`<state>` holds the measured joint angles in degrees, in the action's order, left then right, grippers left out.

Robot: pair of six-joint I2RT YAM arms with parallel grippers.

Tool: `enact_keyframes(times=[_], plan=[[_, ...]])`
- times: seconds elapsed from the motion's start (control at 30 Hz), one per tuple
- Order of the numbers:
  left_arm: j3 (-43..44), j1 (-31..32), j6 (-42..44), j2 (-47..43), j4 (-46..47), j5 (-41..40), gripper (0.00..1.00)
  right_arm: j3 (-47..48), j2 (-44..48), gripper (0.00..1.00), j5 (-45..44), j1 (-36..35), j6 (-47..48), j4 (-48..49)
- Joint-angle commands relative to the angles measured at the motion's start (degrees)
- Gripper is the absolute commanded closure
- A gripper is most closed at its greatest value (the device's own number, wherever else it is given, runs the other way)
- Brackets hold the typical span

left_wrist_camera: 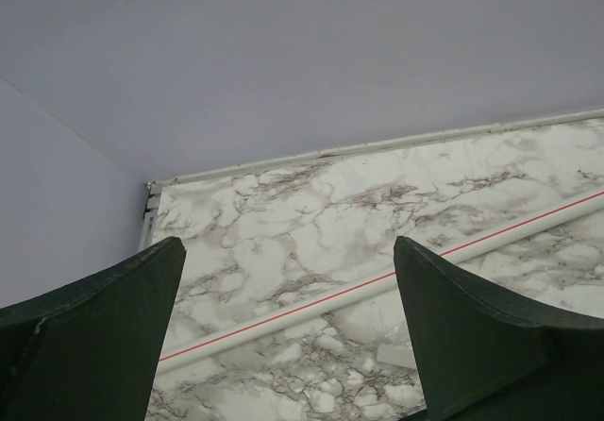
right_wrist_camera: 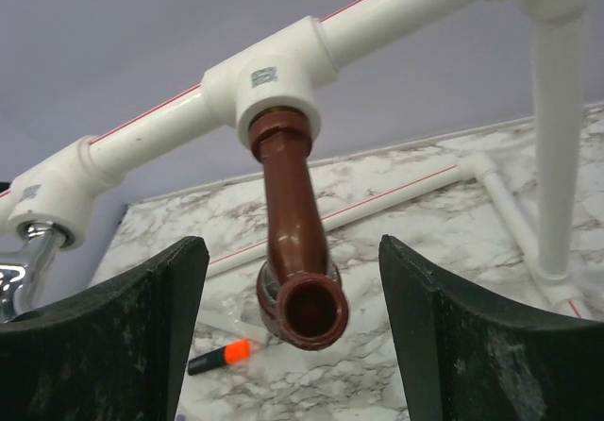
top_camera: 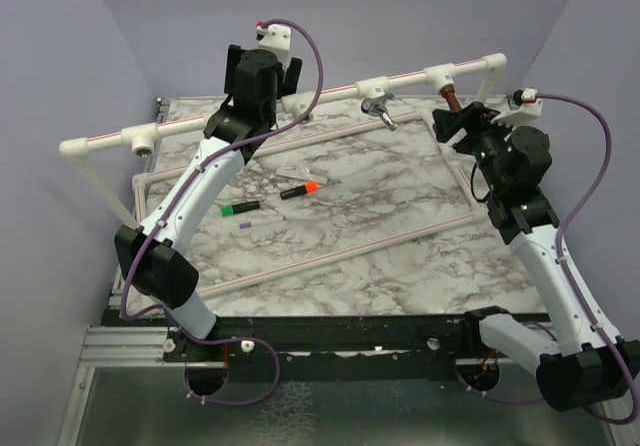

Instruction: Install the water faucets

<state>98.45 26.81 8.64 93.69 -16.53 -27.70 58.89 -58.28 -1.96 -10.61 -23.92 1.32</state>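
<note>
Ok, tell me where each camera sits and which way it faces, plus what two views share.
Top external: above and behind the arm bases, looking down on the marble table; both arms show.
Left wrist: on the left arm, facing the table's far left corner; the open, empty left gripper frames it.
Right wrist: on the right arm, looking across at the copper faucet under the white tee; the open right gripper flanks it.
Shared: top and right wrist both show the copper faucet, chrome faucet and orange-capped marker.

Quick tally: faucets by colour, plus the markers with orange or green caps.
Copper faucet: 1
Chrome faucet: 1
Orange-capped marker: 1
Green-capped marker: 1
Total: 4
</note>
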Motion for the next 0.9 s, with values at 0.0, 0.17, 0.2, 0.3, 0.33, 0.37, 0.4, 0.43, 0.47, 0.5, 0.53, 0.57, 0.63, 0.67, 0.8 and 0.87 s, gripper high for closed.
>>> enact_keyframes(times=[0.0, 0.17, 0.2, 0.3, 0.33, 0.37, 0.4, 0.43, 0.47, 0.5, 0.53, 0.57, 0.63, 0.67, 0.8, 0.87], plan=[[-3.2, 4.0, -4.2, 4.5, -6.8, 7.7, 0.07, -1.5, 1.2, 0.24, 8.8, 0.1, -3.6, 5.7], [-3.2, 4.0, -4.3, 4.7, -6.8, 7.8, 0.07, -3.4, 1.4, 0.32, 9.3, 0.0, -5.2, 8.0], [-3.2, 4.0, -4.3, 4.7, -6.8, 7.8, 0.07, -3.6, 1.4, 0.33, 9.0, 0.0, -5.7, 8.1], [-3.2, 4.0, -4.3, 4.7, -6.8, 7.8, 0.07, -4.0, 1.3, 0.38, 8.2, 0.0, -6.0, 8.4], [-3.2, 4.0, -4.3, 4.8, -6.8, 7.8, 0.07, -4.0, 1.2, 0.40, 7.8, 0.1, -6.0, 8.6], [-3.2, 4.0, -4.3, 4.8, -6.8, 7.8, 0.07, -4.2, 1.1, 0.43, 7.5, 0.0, -6.1, 8.8], [-3.2, 4.0, -4.3, 4.8, -6.8, 7.8, 0.07, -4.2, 1.0, 0.48, 7.2, 0.0, -6.5, 9.2], [-3.2, 4.0, -4.3, 4.7, -6.8, 7.8, 0.07, -4.3, 0.9, 0.53, 7.1, 0.1, -6.9, 9.7], [-3.2, 4.0, -4.3, 4.7, -6.8, 7.8, 0.07, -4.6, 0.8, 0.59, 7.2, 0.1, -7.5, 10.3], [-3.3, 4.0, -4.3, 4.8, -6.8, 7.8, 0.07, -4.8, 0.6, 0.64, 7.3, 0.1, -8.2, 10.8], [-3.2, 4.0, -4.3, 4.8, -6.9, 7.8, 0.07, -4.9, 0.5, 0.70, 7.4, 0.1, -8.8, 11.3], [-3.2, 4.0, -4.3, 4.8, -6.9, 7.8, 0.07, -5.3, 0.5, 0.77, 7.5, 0.1, -9.6, 12.0], [-3.2, 4.0, -4.4, 4.8, -6.8, 7.8, 0.07, -6.2, 0.7, 0.91, 7.5, 0.2, -11.9, 13.3], [-3.2, 4.0, -4.3, 4.8, -6.8, 7.8, 0.07, -6.8, 0.8, 0.98, 7.5, 0.2, -13.3, 14.1], [-3.1, 4.0, -4.4, 4.9, -6.8, 7.8, 0.07, -10.3, 1.5, 1.00, 7.3, 0.2, -23.1, 18.9], [-3.2, 4.0, -4.5, 4.9, -6.8, 7.9, 0.07, -12.1, 1.6, 1.00, 7.4, 0.2, -29.4, 22.2]])
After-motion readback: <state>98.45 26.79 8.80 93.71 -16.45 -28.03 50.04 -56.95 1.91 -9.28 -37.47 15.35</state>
